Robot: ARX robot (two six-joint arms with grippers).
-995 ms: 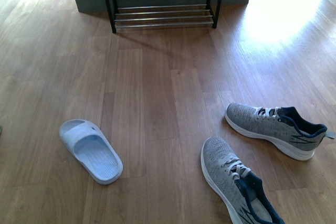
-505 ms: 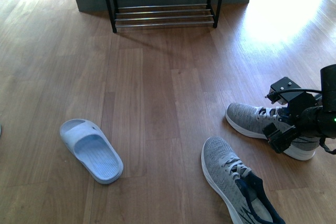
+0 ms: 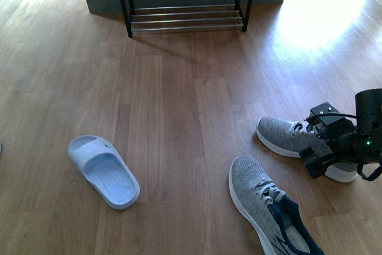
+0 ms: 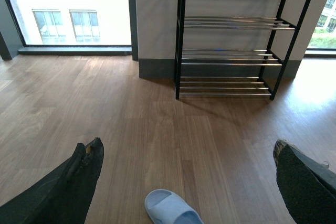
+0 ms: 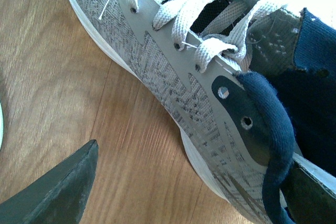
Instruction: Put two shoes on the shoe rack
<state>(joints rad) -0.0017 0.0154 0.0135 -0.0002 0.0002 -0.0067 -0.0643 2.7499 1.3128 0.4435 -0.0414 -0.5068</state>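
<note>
The right gripper hung spread astride the navy collar of the far grey knit sneaker, which lay on the floor, well apart from the shoe rack. Its light, soft knit would probably buckle, so the padded collar looked the surest hold. The left gripper gaped empty.

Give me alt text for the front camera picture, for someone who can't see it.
The robot's right hand hangs over the farther grey sneaker on a wooden floor. A second grey sneaker lies nearer, a pale blue slide lies to the left, and the shoe rack stands at the back.
</note>
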